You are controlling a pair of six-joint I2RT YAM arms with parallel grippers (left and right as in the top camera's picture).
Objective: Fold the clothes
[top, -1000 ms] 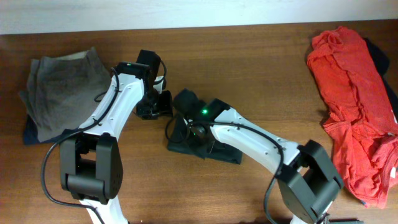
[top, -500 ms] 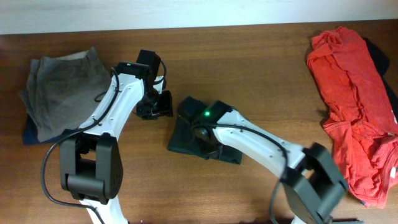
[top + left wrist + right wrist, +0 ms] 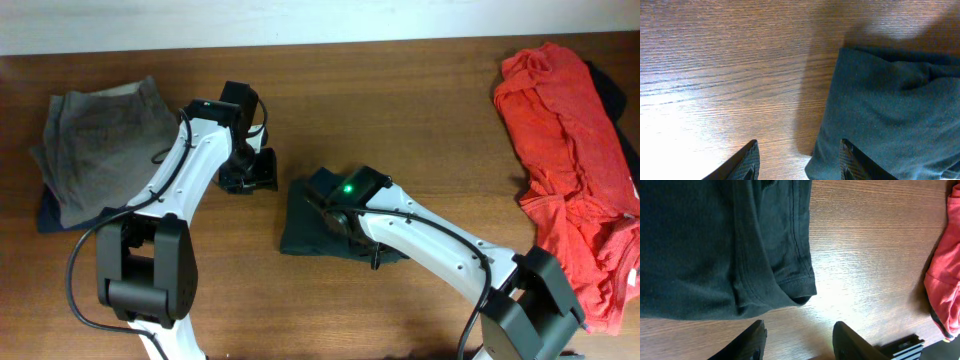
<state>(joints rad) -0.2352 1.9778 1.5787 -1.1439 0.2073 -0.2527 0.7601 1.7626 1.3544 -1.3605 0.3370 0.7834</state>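
A folded dark green garment (image 3: 305, 228) lies at the table's middle; it also shows in the left wrist view (image 3: 890, 105) and the right wrist view (image 3: 705, 245). My left gripper (image 3: 250, 180) is open and empty just left of it, and in the left wrist view (image 3: 799, 156) one finger hangs over the garment's edge. My right gripper (image 3: 340, 213) hovers over the garment's right part. In the right wrist view (image 3: 800, 336) it is open and empty over bare wood beside the hem.
A pile of red clothes (image 3: 565, 150) lies at the right edge and shows in the right wrist view (image 3: 946, 270). A folded grey garment (image 3: 95, 145) sits on a dark blue one (image 3: 47, 212) at the left.
My right arm has drawn back toward the front right, over the dark garment. The garment now lies flatter and squarer. My left arm has barely moved.
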